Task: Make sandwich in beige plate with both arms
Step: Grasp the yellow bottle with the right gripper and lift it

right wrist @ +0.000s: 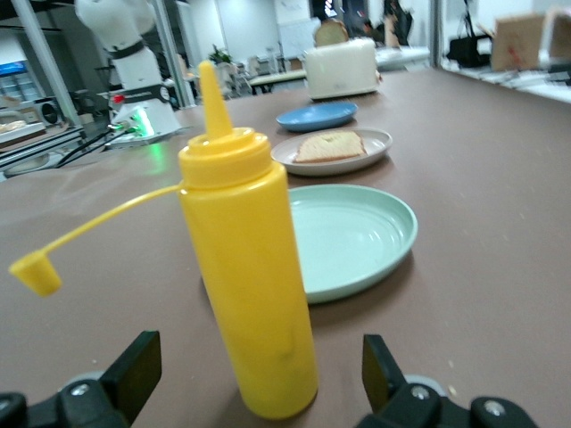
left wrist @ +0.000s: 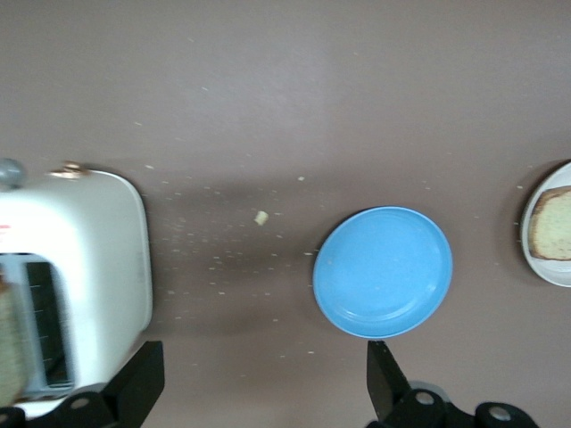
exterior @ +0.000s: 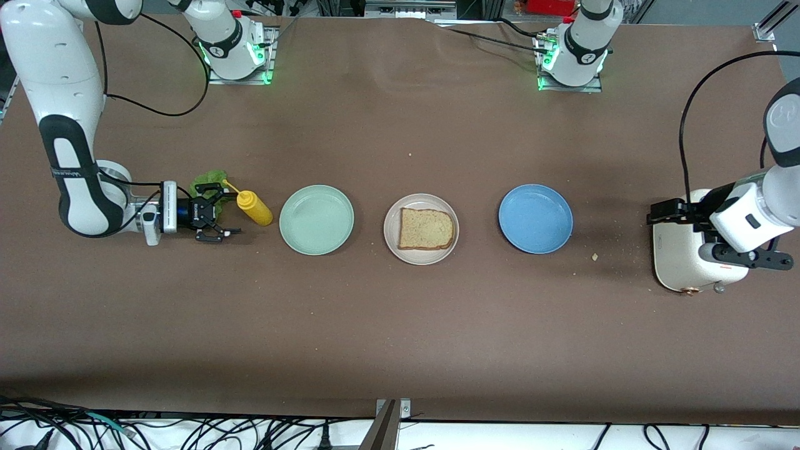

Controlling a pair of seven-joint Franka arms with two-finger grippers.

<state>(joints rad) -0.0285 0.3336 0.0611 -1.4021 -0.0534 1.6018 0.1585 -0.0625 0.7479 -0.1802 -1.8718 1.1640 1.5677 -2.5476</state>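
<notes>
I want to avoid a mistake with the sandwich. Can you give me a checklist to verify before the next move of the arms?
1. One bread slice lies on the beige plate: ok.
2. Right gripper open, at the yellow squeeze bottle, which stands upright just ahead of its fingers: ok.
3. Bottle cap off, hanging by its strap: ok.
4. Left gripper open over the toaster: ok.
5. Second slice sits in the toaster slot: ok.
6. Lettuce beside the right gripper, not yet on the plate: not ok.

A tan, brown-crusted bread slice (exterior: 426, 229) lies on the pale beige round plate (exterior: 392, 239), flanked by a mint green plate (exterior: 316, 219), a blue plate (exterior: 535, 219) and a yellow squeeze bottle (exterior: 254, 207).
</notes>
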